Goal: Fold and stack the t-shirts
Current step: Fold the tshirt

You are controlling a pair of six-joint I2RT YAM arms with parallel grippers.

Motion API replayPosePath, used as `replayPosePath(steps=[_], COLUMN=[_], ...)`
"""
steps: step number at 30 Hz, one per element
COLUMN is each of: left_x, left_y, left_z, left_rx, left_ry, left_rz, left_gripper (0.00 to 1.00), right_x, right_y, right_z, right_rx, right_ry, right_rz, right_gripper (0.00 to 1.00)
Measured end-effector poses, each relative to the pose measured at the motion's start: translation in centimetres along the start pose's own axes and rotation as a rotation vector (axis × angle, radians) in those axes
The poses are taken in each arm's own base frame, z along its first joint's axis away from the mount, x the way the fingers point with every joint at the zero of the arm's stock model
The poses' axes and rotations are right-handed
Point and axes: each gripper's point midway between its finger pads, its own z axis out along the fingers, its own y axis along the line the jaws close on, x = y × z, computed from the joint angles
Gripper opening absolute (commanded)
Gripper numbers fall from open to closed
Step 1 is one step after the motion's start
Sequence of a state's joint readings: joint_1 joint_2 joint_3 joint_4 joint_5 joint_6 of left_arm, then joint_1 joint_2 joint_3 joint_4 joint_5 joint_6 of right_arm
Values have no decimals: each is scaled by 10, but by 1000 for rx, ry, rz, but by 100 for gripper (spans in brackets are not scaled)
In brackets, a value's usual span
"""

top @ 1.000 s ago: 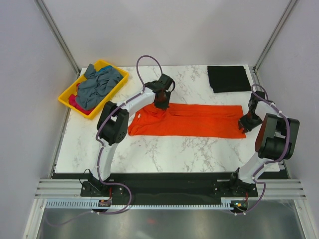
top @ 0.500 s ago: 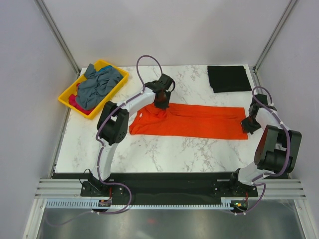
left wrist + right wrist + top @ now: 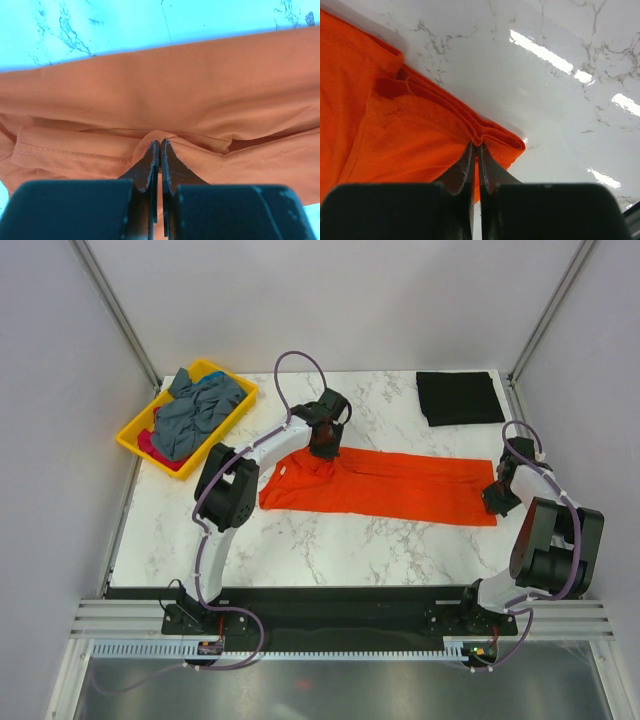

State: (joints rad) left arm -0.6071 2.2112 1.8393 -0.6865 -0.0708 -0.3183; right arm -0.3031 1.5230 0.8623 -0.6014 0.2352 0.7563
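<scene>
The left gripper (image 3: 160, 144) is pinched tight on a ridge of the orange t-shirt (image 3: 390, 485) near its collar end, and the right gripper (image 3: 476, 147) is clamped on the opposite hem corner. Between them, the shirt's long axis runs parallel to the near edge of the table (image 3: 330, 540), about mid-table.

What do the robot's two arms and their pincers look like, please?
Both the left arm and right arm have white links, bulky black joint housings and a looping purple-grey cable. The left pincer and right pincer have thin, dark, scuffed fingers on black blocks.
</scene>
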Motion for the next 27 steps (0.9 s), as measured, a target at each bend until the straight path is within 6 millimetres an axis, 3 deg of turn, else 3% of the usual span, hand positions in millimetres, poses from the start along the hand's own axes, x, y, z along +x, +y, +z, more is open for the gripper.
replayPosePath(steps=[1,3,6,10,12,18,22,24,27], left_x=[0,1,1,-4,-8,-6,26,43,79], left_y=[0,-3,-9,-12,-11,10,35,46,58], left_z=[0,0,-3,-14,-23,-76,-109,-109,-91], left_rx=[3,19,54,77,79,31,-6,-15,-19], left_ry=[1,6,12,-5,-16,-63,-48,-17,80], left_rz=[2,8,18,21,19,7,-11,-31,-82], left_gripper=[3,18,28,31,31,32,29,24,22], right_x=[-3,-9,-10,-5,-1,9,11,10,10], right_y=[2,6,5,-1,-5,-19,-28,-31,-34], right_z=[-2,-6,-7,-5,-4,0,2,3,3], right_rx=[-2,-11,-7,10,19,55,82,90,95], right_ry=[-4,-16,-18,-5,4,15,17,14,9], right_rz=[-1,-1,-6,-23,-33,-41,-51,-52,-54], right_gripper=[13,13,14,11,5,3,2,2,2])
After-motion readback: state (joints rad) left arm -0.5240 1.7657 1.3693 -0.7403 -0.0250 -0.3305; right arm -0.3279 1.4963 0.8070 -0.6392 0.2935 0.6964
